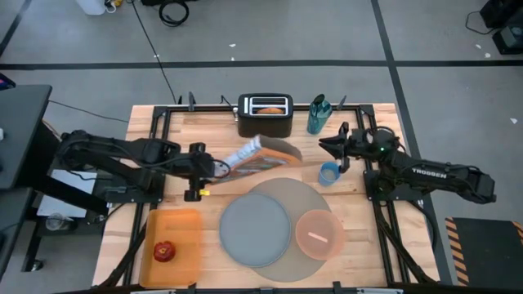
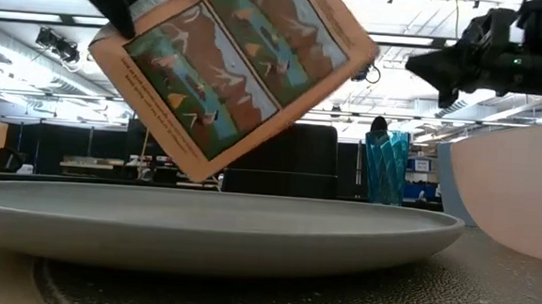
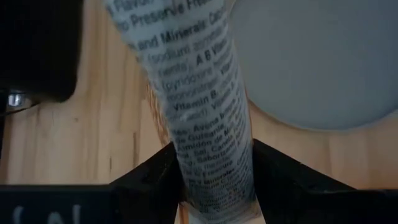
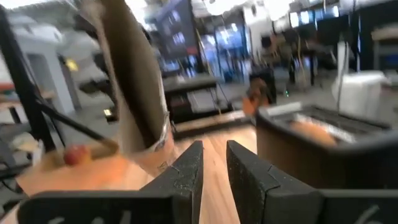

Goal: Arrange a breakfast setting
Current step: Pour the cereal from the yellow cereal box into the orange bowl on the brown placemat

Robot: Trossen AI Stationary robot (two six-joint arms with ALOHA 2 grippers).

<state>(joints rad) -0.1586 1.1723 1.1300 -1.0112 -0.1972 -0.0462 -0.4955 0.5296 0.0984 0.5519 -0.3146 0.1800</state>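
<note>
We hold a cereal box (image 1: pixel 260 157) aloft in the left gripper (image 1: pixel 214 169), its fingers (image 3: pixel 158 171) pinching the box's narrow printed side, the box tilted above the table's middle, behind the mat (image 1: pixel 282 229). The right gripper (image 1: pixel 329 145) hovers near the small blue cup (image 1: pixel 328 173), its fingers (image 4: pixel 193 165) nearly pressed together with a slim gap and nothing between them.

We judge the step in hand to be carrying the box toward the setting, perhaps to pour into the pink bowl (image 1: pixel 319 233); next we would need to bring it over the bowl.

We count one grey mat, one grey-blue plate (image 1: pixel 255 230) lying on it, one bowl on the mat's right edge, one cup, one red apple (image 1: pixel 164 251) on the orange tray (image 1: pixel 189 224), one black toaster (image 1: pixel 265 115) with something in its slot, one teal glass (image 1: pixel 318 114).
</note>
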